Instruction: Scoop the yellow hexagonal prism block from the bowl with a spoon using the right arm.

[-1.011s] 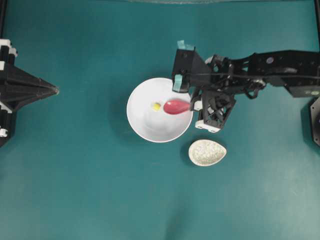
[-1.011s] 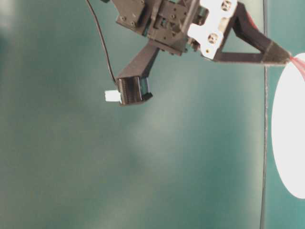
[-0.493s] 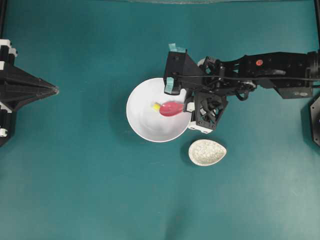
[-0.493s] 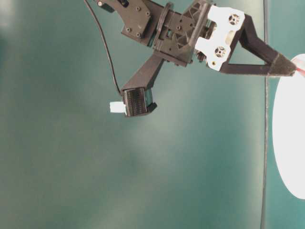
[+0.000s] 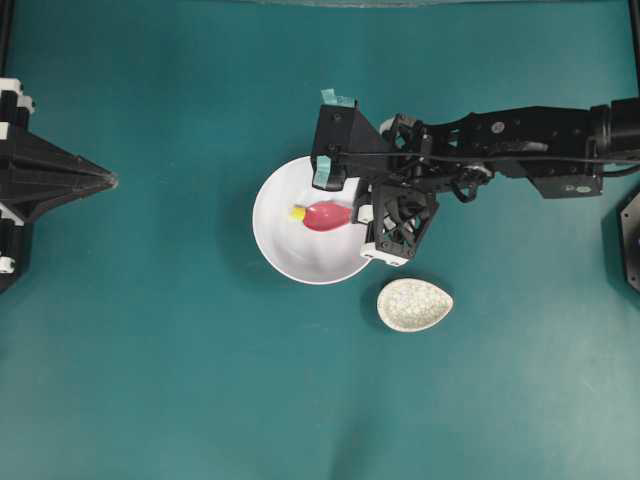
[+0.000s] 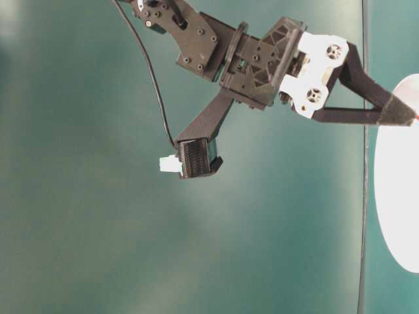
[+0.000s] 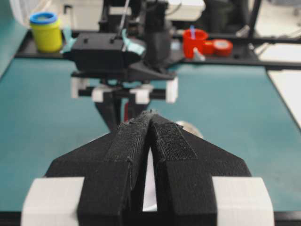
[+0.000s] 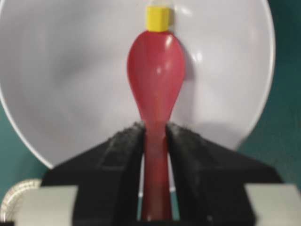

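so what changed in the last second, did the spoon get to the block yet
The right gripper, shut on the spoon, pushed further left over the bowl. The spoon tip now meets the yellow block, which has shifted slightly left. The block isn't in the scoop yet. Bowl, speckled spoon rest and left gripper stayed put.
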`<state>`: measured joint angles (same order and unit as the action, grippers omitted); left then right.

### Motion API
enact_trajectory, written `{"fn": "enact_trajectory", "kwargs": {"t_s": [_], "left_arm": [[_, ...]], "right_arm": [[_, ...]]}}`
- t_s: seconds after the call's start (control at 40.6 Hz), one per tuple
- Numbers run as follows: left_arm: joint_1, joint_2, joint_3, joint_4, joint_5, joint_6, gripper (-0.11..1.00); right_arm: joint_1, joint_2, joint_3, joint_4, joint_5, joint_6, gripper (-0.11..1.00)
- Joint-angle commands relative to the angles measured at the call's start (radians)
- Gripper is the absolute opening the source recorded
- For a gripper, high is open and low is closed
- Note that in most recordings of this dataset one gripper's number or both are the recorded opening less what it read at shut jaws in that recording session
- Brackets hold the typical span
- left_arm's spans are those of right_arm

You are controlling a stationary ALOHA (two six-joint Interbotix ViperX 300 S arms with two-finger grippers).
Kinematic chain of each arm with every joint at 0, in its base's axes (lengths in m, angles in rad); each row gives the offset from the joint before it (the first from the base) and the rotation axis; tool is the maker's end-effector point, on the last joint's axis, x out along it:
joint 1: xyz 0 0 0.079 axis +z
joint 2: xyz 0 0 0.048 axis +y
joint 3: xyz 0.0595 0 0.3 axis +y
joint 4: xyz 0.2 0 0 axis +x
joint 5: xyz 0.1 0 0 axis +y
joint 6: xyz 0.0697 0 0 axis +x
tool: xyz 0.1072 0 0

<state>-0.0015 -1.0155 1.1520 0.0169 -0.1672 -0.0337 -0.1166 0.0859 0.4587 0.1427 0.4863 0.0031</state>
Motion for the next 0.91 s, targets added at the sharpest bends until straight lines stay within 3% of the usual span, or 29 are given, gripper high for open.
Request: {"fn": "enact_trajectory", "kwargs": {"t_s": [0.0,0.888], "left_arm": [[0.000,0.003,-0.028,0.002,-0.009,-0.002,0.00],[0.000,0.003,-0.028,0.002,-0.011,-0.003,0.00]], "right_arm": [[0.002,-0.008,-0.026,-0.002,-0.021,-0.002,0.25],[0.009,-0.002,-0.032,0.014,-0.156,0.000,0.25]]}}
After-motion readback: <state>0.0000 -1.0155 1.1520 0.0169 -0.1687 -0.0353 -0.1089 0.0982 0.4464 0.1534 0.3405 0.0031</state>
